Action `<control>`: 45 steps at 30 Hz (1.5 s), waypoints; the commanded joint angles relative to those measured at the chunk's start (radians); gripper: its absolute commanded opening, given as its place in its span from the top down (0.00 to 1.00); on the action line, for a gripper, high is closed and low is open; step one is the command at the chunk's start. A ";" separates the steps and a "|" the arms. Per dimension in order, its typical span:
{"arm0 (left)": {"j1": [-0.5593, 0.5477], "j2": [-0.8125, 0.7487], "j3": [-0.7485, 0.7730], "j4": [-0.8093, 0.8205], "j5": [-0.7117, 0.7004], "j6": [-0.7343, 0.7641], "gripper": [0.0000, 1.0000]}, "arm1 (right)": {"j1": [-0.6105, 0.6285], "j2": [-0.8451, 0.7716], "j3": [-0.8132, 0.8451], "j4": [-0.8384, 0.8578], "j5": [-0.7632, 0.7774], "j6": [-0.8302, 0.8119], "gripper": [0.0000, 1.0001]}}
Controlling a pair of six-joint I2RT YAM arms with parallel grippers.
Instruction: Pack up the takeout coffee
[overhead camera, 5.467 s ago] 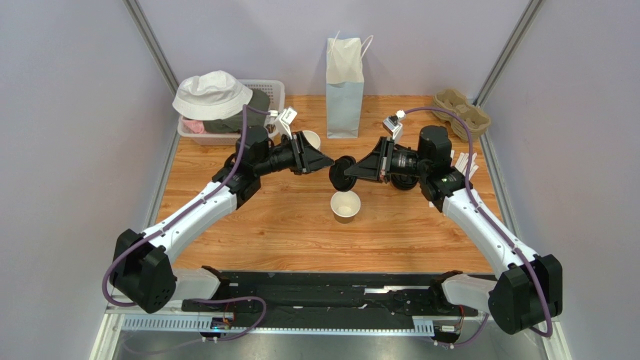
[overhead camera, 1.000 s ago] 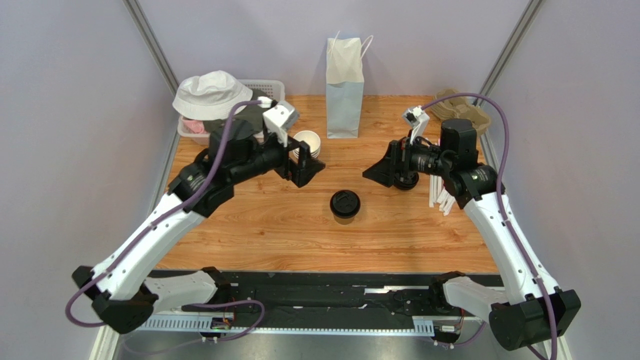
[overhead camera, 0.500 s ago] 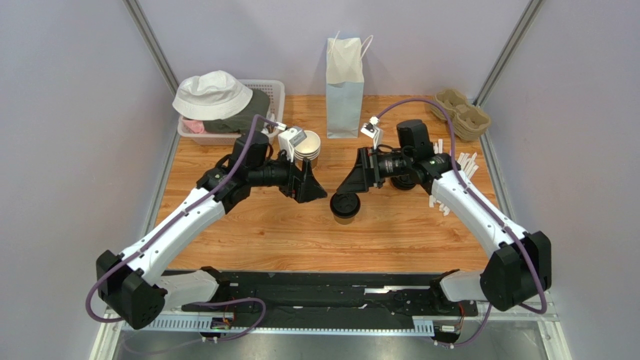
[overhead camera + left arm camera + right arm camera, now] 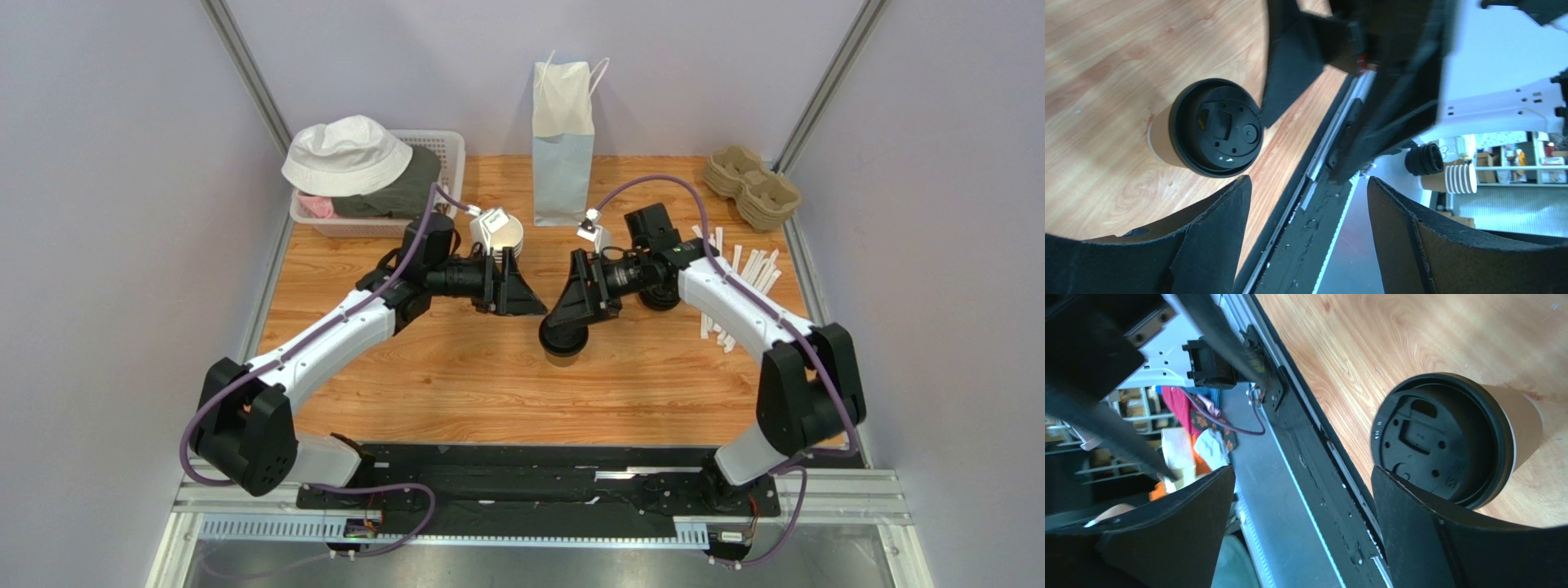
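The coffee cup (image 4: pixel 1214 127) stands upright with its black lid on in the middle of the table (image 4: pixel 466 368), right gripper (image 4: pixel 564 325) close over it, left gripper (image 4: pixel 525 303) just beside it, both with fingers spread wide and gripping nothing.

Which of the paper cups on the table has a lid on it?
The lone cup standing mid-table, capped with a black lid. The stacked cups farther back have open white rims.
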 commanded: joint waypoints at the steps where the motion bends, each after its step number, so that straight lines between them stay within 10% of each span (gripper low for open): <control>1: 0.001 0.030 0.007 0.073 0.052 -0.050 0.24 | -0.004 0.066 0.048 -0.082 -0.100 -0.041 0.17; 28: -0.005 0.044 -0.050 0.107 0.025 -0.067 0.32 | -0.050 0.103 -0.076 -0.042 -0.215 -0.019 0.25; 38: -0.038 0.142 0.015 0.174 0.039 -0.091 0.56 | -0.052 0.037 0.014 -0.114 -0.167 -0.050 0.34; 45: -0.039 0.242 0.056 0.212 0.054 -0.127 0.72 | -0.056 0.116 -0.006 -0.088 -0.111 -0.057 0.58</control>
